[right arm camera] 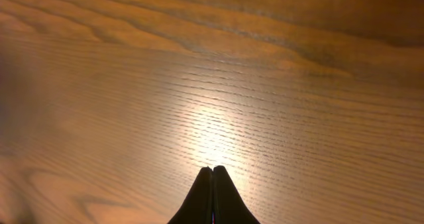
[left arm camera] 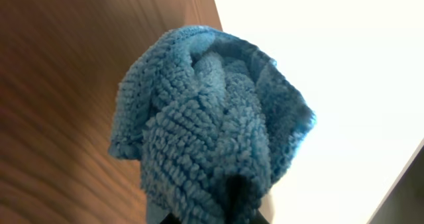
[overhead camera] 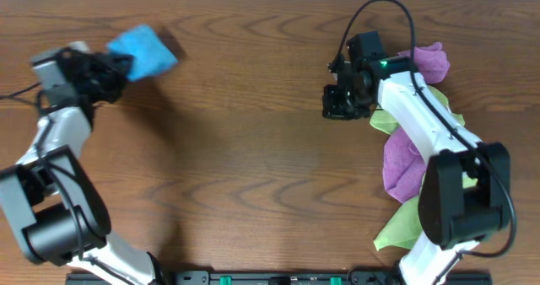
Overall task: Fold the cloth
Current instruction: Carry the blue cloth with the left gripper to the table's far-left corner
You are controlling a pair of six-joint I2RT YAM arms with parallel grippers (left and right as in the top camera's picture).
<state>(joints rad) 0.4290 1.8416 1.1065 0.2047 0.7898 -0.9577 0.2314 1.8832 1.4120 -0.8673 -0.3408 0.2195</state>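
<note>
Left end effector is clamped on a crumpled blue cloth, bunched just beyond its tips and seemingly lifted off the wooden counter. Right end effector has its fingers pressed together on nothing, above bare wood, with other cloths heaped behind it. Judging by its looped pile, the blue cloth is light, soft and limp (it will not hold a shape), so it is best spread flat and taken by corners.

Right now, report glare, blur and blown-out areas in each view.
Left wrist: blue cloth sharp, wood beside it blurred, background blown out white. Right wrist: bright glare patch on the table ahead of the shut fingers. Overhead: even light, soft shadows.
</note>
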